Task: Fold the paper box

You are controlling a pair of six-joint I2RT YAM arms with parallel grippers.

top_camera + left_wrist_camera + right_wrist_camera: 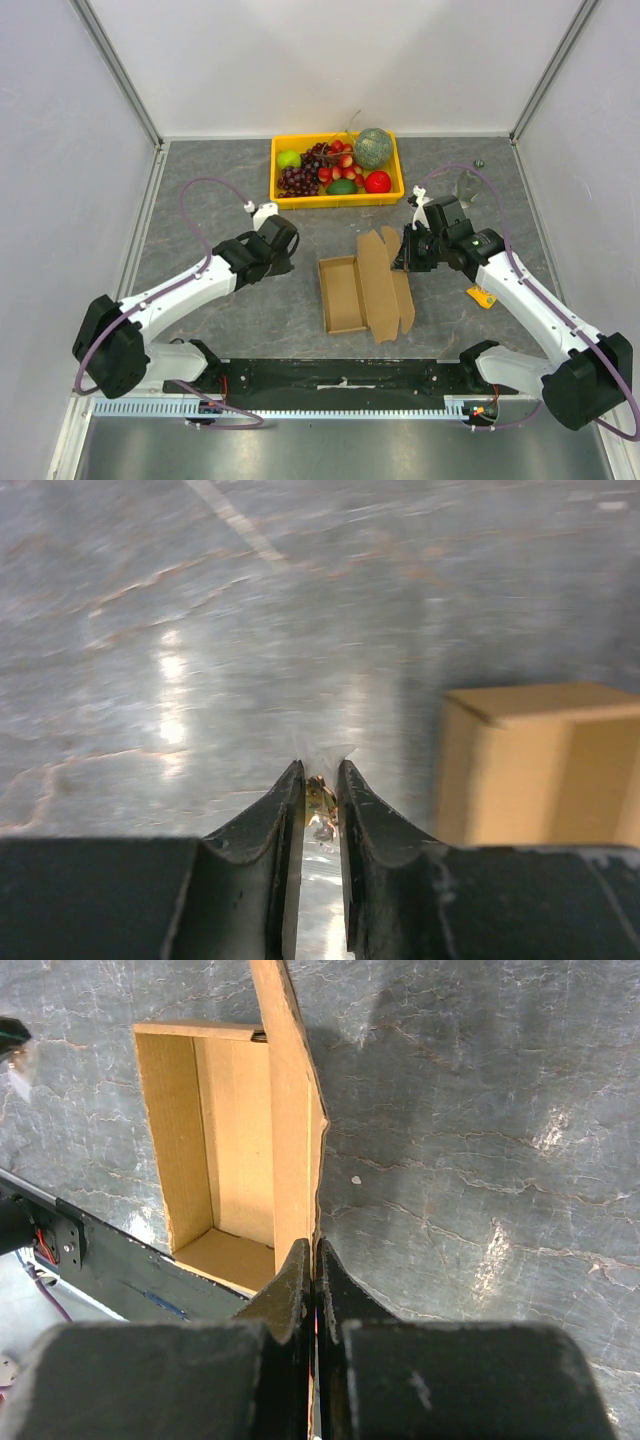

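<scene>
Left of centre, my left hand (320,772) hovers over the bare worktop (215,195), fingers nearly together, pinching a small clear-and-gold packet. At centre lies the paper box (342,295), its tray open upward and its lid panel raised along the tray's right side. At right, my right hand (315,1258) is clamped on that lid's edge. To fold well, I judge the lid should swing leftward about its crease while my left hand, once free, steadies the tray's left wall against sliding.
</scene>
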